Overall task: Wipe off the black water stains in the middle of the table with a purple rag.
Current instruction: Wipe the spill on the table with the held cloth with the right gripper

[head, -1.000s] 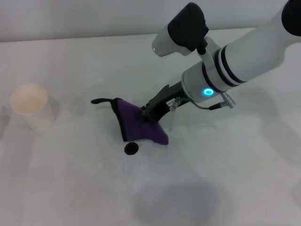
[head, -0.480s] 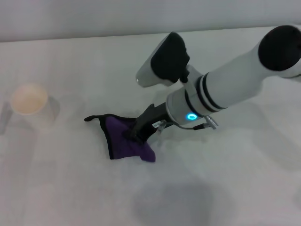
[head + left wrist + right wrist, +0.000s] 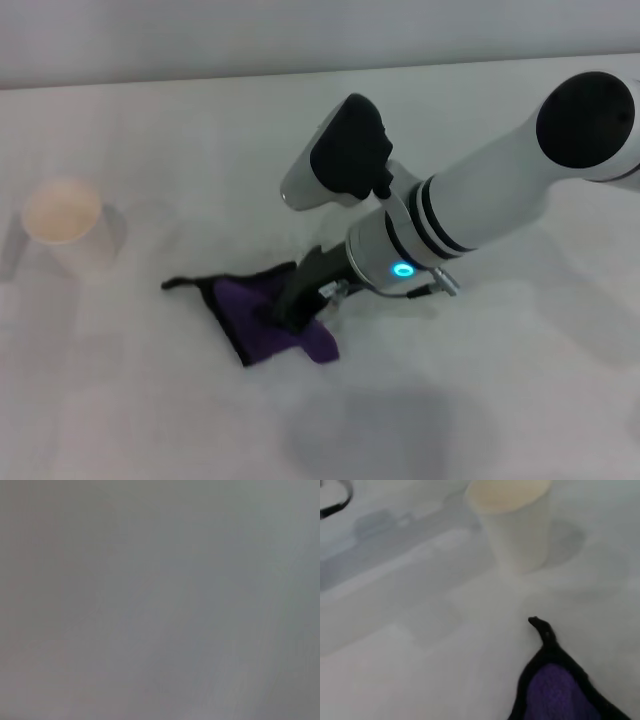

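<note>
Near tabletop [image 3: 150, 420]: the lower part of the head view showed bare white surface with a faint grey shadow at lower centre; nothing stood there.

Rag [image 3: 262, 318]: the purple cloth lay crumpled flat on the tabletop just left of centre, its black edging showing and its black loop trailing toward the left. In the right wrist view it filled the lower right corner [image 3: 560, 690], the loop tip pointing up toward the cup.

Right tool [image 3: 292, 312]: it pressed down on the middle of the rag, its dark fingers clenched on the cloth. The steep downward tilt of the arm suggested it was pinning the rag against the surface so that a drag would scrub instead of sliding over.

Black spot: not visible in any current view. Judging by where the rag lay, it was probably under the cloth or the tool, but I could not tell whether it was gone.

Task stage: likely mid-wipe, with the result unconfirmed until the rag is lifted or moved aside.

Cup [image 3: 62, 212]: a white paper cup stood upright at middle left, well apart from the rag and out of the wiping path.

Left tool: not in the head view; its wrist camera showed only featureless grey.
</note>
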### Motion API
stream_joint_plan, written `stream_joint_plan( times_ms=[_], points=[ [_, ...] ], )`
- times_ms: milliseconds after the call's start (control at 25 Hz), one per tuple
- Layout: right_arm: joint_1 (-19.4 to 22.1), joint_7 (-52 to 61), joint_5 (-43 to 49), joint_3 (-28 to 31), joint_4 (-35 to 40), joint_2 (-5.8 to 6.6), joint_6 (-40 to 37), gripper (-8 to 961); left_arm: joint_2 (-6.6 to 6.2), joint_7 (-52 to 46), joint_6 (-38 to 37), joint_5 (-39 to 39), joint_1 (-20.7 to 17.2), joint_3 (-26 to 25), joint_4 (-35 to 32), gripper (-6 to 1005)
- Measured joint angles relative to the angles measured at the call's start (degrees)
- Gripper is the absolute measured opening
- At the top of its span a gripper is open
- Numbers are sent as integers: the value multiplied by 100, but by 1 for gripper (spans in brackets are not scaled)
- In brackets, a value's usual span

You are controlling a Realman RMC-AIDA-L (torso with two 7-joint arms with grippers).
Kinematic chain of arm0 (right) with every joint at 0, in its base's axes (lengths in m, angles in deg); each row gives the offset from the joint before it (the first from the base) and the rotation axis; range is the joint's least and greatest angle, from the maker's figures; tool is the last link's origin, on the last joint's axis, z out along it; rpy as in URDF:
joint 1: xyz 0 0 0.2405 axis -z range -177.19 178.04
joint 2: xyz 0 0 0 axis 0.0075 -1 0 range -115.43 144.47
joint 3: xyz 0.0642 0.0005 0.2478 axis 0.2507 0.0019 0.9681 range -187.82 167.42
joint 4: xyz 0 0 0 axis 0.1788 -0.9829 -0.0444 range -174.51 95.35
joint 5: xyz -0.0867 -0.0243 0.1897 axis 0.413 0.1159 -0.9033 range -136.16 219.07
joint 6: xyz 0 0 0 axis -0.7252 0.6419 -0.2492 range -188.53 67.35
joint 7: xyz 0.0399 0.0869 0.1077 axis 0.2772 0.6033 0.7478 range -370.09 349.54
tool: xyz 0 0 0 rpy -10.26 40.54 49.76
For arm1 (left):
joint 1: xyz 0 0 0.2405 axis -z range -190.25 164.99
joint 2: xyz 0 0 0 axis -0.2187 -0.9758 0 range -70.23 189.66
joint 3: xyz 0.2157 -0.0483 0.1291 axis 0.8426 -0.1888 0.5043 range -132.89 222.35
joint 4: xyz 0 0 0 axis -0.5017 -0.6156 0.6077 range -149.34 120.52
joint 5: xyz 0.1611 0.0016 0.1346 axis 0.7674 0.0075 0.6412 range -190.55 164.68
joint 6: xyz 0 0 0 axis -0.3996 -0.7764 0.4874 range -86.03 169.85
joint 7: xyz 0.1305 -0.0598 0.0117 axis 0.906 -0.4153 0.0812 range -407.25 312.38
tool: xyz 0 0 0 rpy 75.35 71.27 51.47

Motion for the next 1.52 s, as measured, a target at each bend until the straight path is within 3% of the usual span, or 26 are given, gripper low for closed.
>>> stream_joint_plan(
  times_ms=[200,440,760,1040,1240,1520],
  points=[
    [-55,-16,-162,40,-22,13,426,133,0,-1,-98,0,55,0,-27,862],
    [-68,-13,-60,116,183,60,-143,139,1,-1,-124,0,62,0,-51,862],
    [39,-141,385,867,418,70,-400,146,-9,25,-124,-2,43,0,-56,862],
    [-25,-156,197,695,366,3,181,153,-18,29,-124,-8,81,-9,-71,861],
    [-15,-497,-386,520,352,22,425,158,-18,31,-178,-9,67,-9,-169,861],
    [292,-894,-130,1295,546,111,48,165,-13,31,-188,-9,42,-9,-205,861]
  ],
)
